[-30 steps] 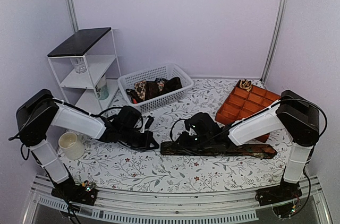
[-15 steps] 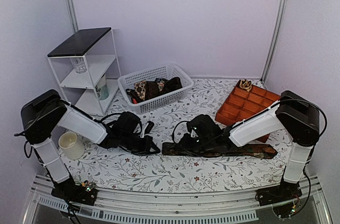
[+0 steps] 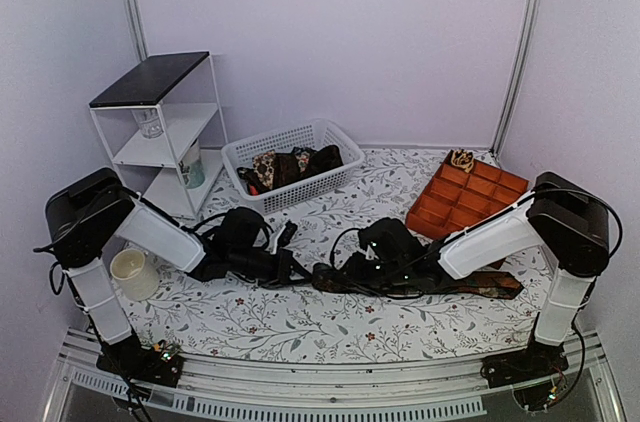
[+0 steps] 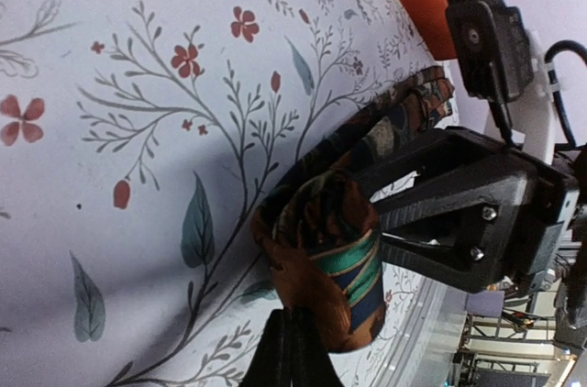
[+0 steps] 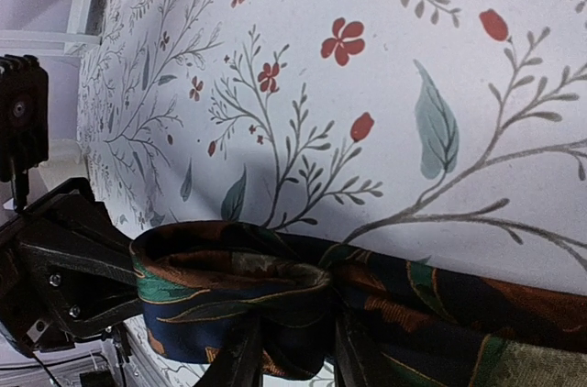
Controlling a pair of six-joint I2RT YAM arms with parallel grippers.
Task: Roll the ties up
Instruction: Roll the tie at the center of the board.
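The flowered table [image 3: 300,317] carries one long dark tie [image 3: 480,284] stretched along its near middle, running from under my right arm leftward to where both my grippers meet. Its left end is wound into a small roll [image 4: 321,259]. My right gripper [image 5: 295,327] straddles that roll, a finger on each side, clamped on the fabric. My left gripper [image 4: 289,341] faces it with fingers pressed together, tips against the roll; I cannot tell whether cloth is caught between them. The white shelf [image 3: 160,122] stands far left. Beside it, the white basket [image 3: 300,190] holds more ties [image 3: 290,164]. The orange tray [image 3: 455,202] sits at far right, just behind the tie, with a coiled tie [image 3: 462,159] in its back corner compartment. A cup [image 3: 130,272] stands near my left arm.
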